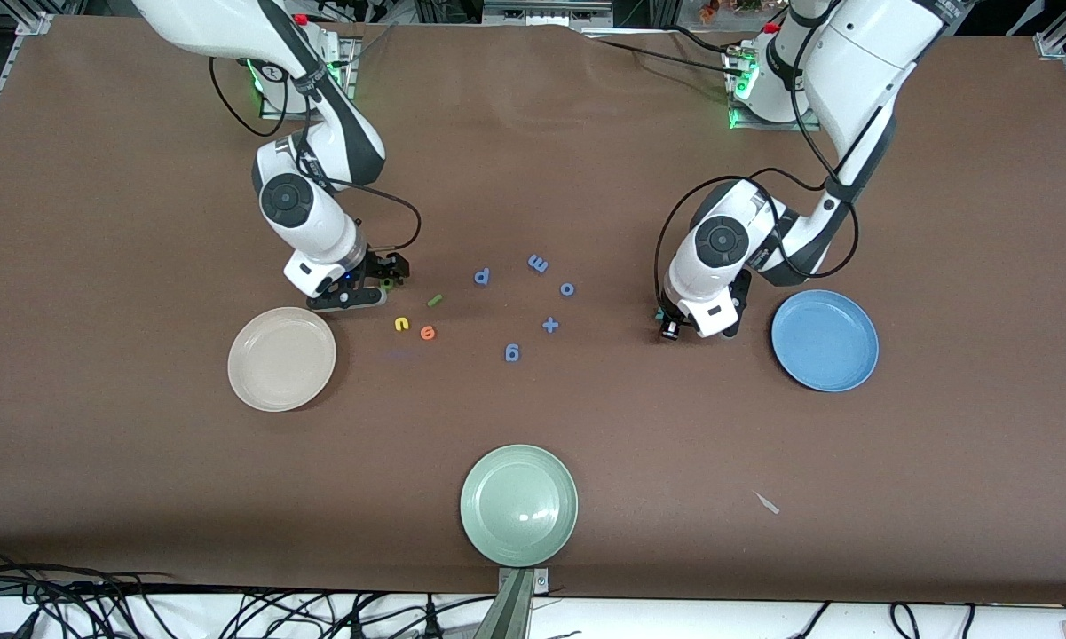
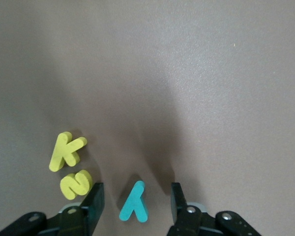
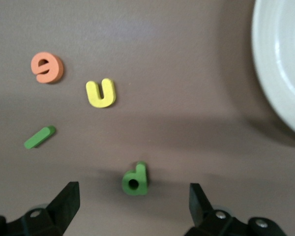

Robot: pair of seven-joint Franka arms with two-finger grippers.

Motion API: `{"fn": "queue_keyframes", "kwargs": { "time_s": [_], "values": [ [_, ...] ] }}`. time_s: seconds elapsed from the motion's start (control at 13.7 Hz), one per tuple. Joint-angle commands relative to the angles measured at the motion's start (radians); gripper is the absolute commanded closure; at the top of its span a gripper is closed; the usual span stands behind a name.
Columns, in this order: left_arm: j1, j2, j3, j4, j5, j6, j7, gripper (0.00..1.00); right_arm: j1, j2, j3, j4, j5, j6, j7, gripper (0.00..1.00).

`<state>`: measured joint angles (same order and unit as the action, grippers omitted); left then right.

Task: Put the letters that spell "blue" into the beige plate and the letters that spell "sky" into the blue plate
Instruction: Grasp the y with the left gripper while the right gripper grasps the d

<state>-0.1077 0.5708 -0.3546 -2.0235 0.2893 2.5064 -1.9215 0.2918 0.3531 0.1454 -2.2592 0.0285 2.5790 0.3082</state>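
Two arms: both Franka arms reach down over the brown table [image 1: 533, 160], the right toward the beige plate, the left toward the blue plate.
Pale green plate [image 1: 519, 504]: it sits bare at the table edge nearest the front camera, well apart from every letter.
Blue plate [image 1: 824, 340]: it lies at the left arm's end of the table, beside that arm's wrist, with nothing in it.
Beige plate [image 1: 281, 358]: it lies at the right arm's end, nearer the front camera than the right gripper, holding no letters.
Right gripper [image 3: 132, 189]: low over the table beside the beige plate, fingers spread wide and gripping nothing, with the olive-green b [image 3: 135, 179] lying flat between them.
Left gripper [image 2: 135, 189]: low over the table beside the blue plate, fingers parted on either side of the teal y [image 2: 134, 202] and not seen touching it.
Rest of "blue": the yellow u [image 1: 400, 324], orange e [image 1: 427, 333] and dark green bar [image 1: 435, 300] lie loose on the table between the beige plate and the blue letters.
Rest of "sky": the yellow k [image 2: 66, 151] and yellow s [image 2: 76, 184] lie close together on the table, the s just beside one left finger.
Blue letters [image 1: 512, 353]: four letters and a plus sign [image 1: 550, 325] are scattered mid-table between the two grippers.
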Motion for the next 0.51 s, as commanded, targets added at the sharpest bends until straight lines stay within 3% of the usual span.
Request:
{"fn": "queue_keyframes", "kwargs": {
  "time_s": [0.0, 0.44],
  "values": [
    [-0.007, 0.023, 0.005, 0.035, 0.037, -0.005, -0.037, 0.38, 0.020, 0.017, -0.001, -0.023, -0.013, 0.053, 0.037, 0.02],
    [-0.007, 0.023, 0.003, 0.034, 0.036, -0.006, -0.033, 0.47, 0.020, 0.037, -0.001, -0.052, -0.013, 0.109, 0.035, 0.02]
  ]
}}
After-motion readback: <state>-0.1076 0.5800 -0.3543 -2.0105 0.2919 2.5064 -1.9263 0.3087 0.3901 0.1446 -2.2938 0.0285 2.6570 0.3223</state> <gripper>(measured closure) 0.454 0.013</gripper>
